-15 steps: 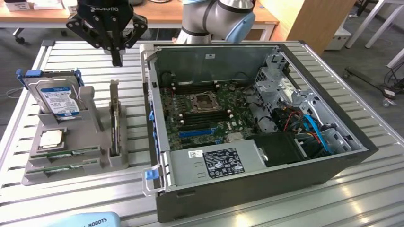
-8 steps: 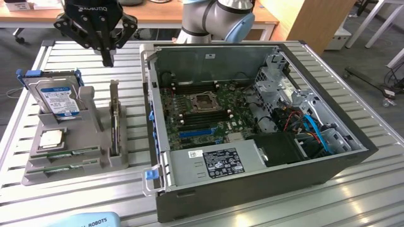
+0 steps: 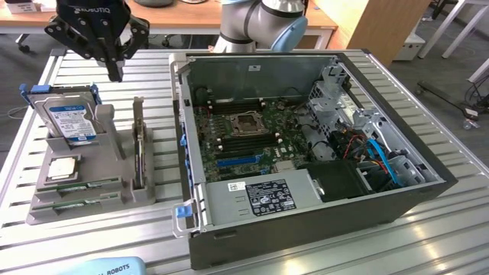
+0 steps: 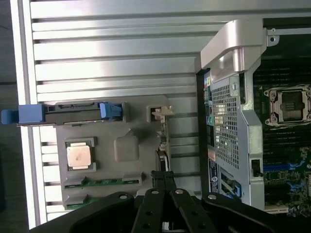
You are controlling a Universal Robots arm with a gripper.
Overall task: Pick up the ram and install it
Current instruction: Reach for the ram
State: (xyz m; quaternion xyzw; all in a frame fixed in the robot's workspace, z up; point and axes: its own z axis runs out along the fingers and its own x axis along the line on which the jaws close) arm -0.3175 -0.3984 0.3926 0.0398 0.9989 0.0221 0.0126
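- Green ram (image 3: 86, 185) sticks, two alike, lie in slots at the end of the grey holder (image 3: 46, 215) nearest the exterior camera, just beside the silver processor chip (image 3: 61, 168).
- The black jaws are pressed together, grip nothing and hang above the holder, clear of the ram.
- A blue-labelled hard drive (image 3: 73, 117) stands upright in the holder.
- The holder sits on the slatted metal counter (image 3: 91, 246), to the exterior view's left of the open computer case (image 3: 306, 229).
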